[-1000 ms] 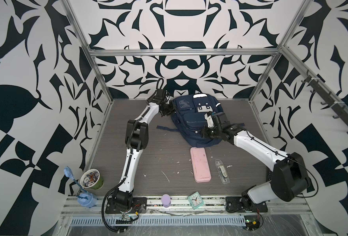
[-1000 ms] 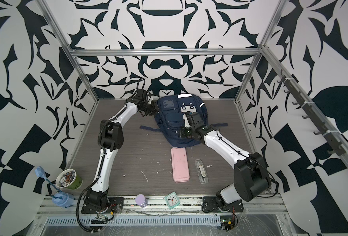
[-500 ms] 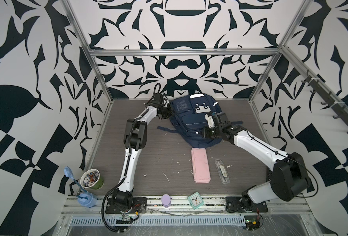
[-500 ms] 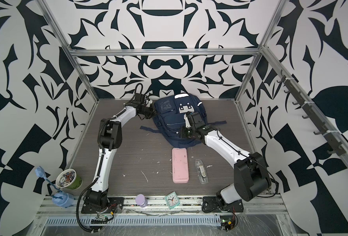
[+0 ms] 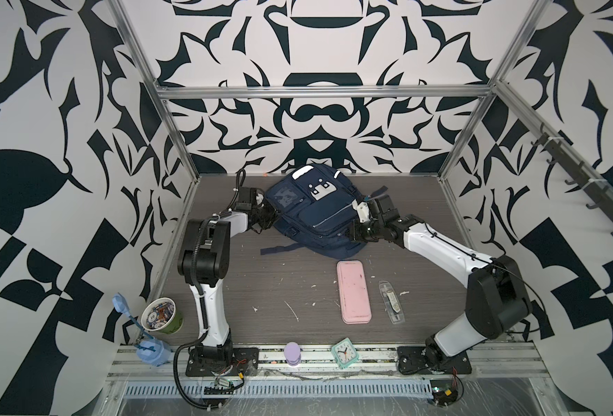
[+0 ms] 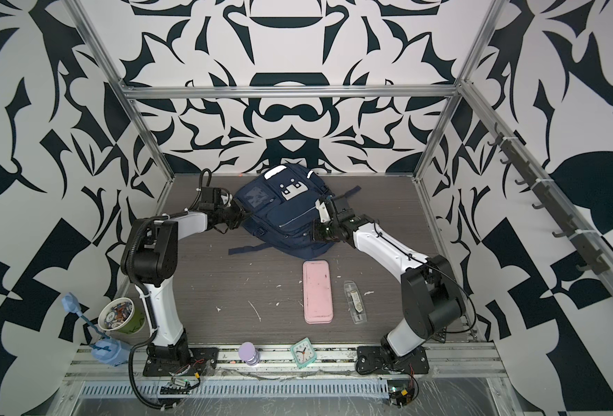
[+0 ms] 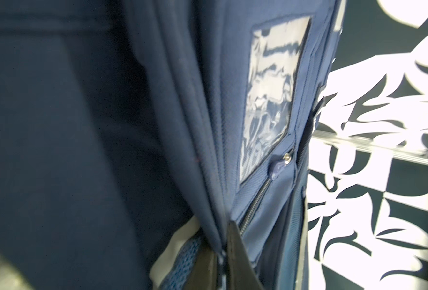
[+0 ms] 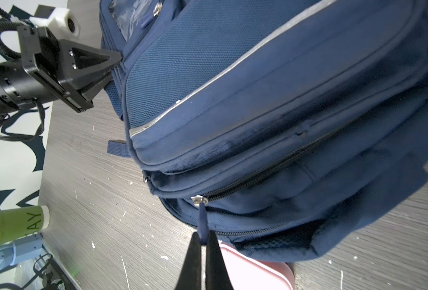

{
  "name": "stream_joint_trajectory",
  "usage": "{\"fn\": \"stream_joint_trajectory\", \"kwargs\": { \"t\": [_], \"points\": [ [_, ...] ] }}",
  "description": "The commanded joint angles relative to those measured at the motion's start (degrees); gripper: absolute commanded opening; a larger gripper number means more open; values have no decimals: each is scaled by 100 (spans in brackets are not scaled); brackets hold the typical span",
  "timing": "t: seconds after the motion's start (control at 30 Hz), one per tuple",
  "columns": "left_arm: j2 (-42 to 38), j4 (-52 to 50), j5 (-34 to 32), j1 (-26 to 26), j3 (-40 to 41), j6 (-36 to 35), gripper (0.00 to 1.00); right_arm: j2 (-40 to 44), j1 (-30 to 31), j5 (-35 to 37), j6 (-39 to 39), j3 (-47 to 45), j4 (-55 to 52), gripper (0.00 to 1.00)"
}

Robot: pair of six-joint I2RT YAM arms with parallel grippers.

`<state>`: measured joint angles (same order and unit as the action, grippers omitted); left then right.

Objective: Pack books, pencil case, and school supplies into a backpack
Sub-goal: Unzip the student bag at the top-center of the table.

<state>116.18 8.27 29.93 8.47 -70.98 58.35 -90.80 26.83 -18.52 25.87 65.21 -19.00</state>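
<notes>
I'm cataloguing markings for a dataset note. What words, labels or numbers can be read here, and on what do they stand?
"AY" on the green paper cup, seen in the right wrist view; any letters before it are hidden.
Dial of the alarm clock: numerals too small to read.
Print inside the clear packet: too small to read.
On the backpack: no legible text.

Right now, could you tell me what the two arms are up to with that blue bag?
The backpack lies on the table. The left pincer is shut on a fabric edge at the bag's side, while the right pincer is shut on a zip pull at the end of a closed zip. The pink pencil case and the clear packet lie on the table nearby, not yet packed.
</notes>
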Motion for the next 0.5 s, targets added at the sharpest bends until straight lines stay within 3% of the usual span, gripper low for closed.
{"fn": "stream_joint_trajectory", "kwargs": {
  "t": [0.0, 0.23, 0.47],
  "points": [
    [-190, 662, -77, 139, 75, 475, 8, -2, 319, -34, -187, 218, 178, 0],
    [-91, 503, -75, 198, -109, 465, 8, -371, 932, 27, 56, 412, 402, 0],
    [-144, 556, -91, 243, -32, 494, 8, -1208, 1093, 117, 447, 1175, 463, 0]
  ]
}}
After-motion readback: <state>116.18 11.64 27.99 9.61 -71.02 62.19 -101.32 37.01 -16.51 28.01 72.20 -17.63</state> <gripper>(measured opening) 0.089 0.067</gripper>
